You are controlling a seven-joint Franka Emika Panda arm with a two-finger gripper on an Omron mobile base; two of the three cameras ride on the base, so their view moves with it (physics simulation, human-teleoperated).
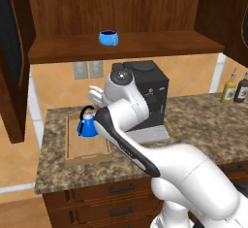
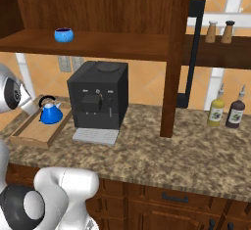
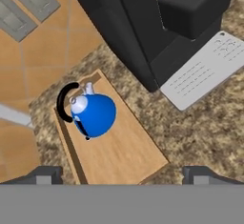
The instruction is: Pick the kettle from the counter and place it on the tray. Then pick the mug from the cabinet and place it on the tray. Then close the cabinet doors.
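Observation:
The blue kettle stands upright on the far end of the light-wood tray, which lies on the granite counter. My gripper hovers above the tray, open, its tips wide apart with nothing between them and clear of the kettle. The blue mug sits on the shelf of the open cabinet. Both cabinet doors are swung open.
A black coffee machine with a grey drip plate stands right beside the tray. Two bottles stand at the counter's right end. Shakers sit on a side shelf. Drawers run below.

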